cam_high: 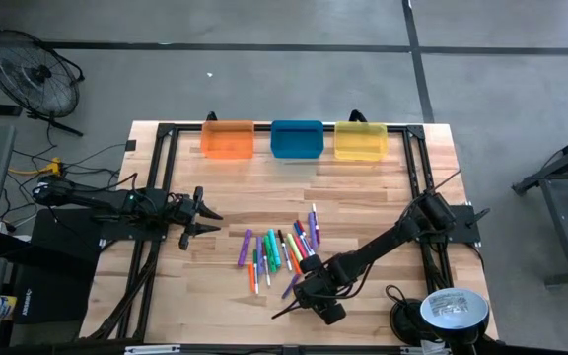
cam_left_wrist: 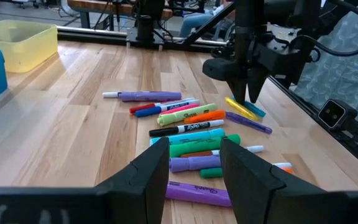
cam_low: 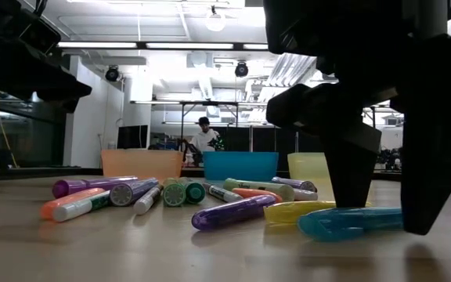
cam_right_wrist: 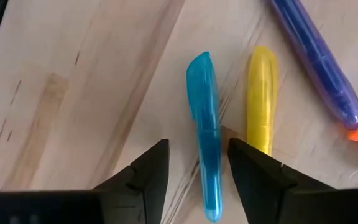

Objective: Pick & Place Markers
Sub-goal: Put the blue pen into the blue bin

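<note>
Wooden planks make up the table (cam_high: 215, 296), and from above three bins stand in a row along its far edge: an orange bin (cam_high: 228, 139), a blue bin (cam_high: 297, 139) and a yellow bin (cam_high: 361, 141). The markers (cam_high: 282, 254) lie scattered near the middle. The left gripper (cam_high: 205, 218) waits beside them on the left with its fingers parted and nothing between them. The right gripper (cam_high: 299, 293) is down at the near edge of the pile.

At table height, the right gripper's dark fingers straddle a blue marker (cam_low: 349, 222) lying flat on the wood, with a yellow marker (cam_low: 297, 211) just beside it and a purple marker (cam_low: 232, 212) next along.

Seen from the left wrist, the right gripper (cam_left_wrist: 246, 98) points straight down at the blue and yellow pair, well apart from the bins.

Looking past the right wrist, the blue marker (cam_right_wrist: 205, 134) runs between the two fingers, which stand narrowly apart on either side and do not appear to press it yet. The yellow marker (cam_right_wrist: 261, 99) lies nearly parallel, close to one finger.

I judge the main risk to be that finger catching the yellow marker as the jaws close, nudging it or pinching both. The marker's round body could also roll or twist out of a shallow grip near its end, then drop on the way to a bin.
</note>
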`<act>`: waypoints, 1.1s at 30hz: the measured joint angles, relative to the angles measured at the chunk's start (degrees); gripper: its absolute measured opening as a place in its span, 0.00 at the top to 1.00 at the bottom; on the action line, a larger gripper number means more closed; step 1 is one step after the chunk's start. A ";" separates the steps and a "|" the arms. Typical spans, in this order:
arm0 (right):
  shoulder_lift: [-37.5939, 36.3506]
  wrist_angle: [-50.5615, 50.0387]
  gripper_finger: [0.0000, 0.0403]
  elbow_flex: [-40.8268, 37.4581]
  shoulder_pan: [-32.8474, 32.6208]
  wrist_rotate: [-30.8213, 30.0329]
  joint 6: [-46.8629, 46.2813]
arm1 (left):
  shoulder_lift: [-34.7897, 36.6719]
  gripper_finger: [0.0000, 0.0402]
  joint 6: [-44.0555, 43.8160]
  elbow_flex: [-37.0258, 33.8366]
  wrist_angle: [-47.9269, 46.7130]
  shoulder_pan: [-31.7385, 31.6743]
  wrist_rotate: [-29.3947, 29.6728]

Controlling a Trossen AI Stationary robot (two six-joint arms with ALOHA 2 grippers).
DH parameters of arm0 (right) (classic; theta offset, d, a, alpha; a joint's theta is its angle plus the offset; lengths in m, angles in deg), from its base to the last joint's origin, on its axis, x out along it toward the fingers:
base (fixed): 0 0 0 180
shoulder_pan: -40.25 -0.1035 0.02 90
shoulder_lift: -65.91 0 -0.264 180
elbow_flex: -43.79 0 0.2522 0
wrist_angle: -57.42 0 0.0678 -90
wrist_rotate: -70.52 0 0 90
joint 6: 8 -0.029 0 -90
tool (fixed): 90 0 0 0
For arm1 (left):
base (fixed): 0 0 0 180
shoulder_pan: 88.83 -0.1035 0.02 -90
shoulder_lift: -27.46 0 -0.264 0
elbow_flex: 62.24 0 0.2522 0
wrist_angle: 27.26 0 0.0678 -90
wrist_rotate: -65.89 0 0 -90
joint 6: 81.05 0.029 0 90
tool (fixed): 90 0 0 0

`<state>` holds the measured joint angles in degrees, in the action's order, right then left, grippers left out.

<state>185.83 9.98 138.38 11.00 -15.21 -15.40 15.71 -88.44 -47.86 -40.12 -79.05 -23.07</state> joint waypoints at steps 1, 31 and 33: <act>0.32 -0.03 0.62 0.04 -0.01 -0.07 0.00 | 0.00 0.65 0.01 0.00 0.00 0.00 0.00; 2.80 -2.10 0.86 -0.02 -2.32 -8.53 -3.08 | 0.00 0.65 -0.01 0.00 0.00 0.00 0.00; 2.80 -2.08 0.90 -0.02 -2.32 -8.37 -4.20 | 0.00 0.65 0.00 0.00 0.00 -0.02 0.00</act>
<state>188.63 7.91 138.36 8.68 -23.58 -19.59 15.71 -88.44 -47.86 -40.12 -79.07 -23.07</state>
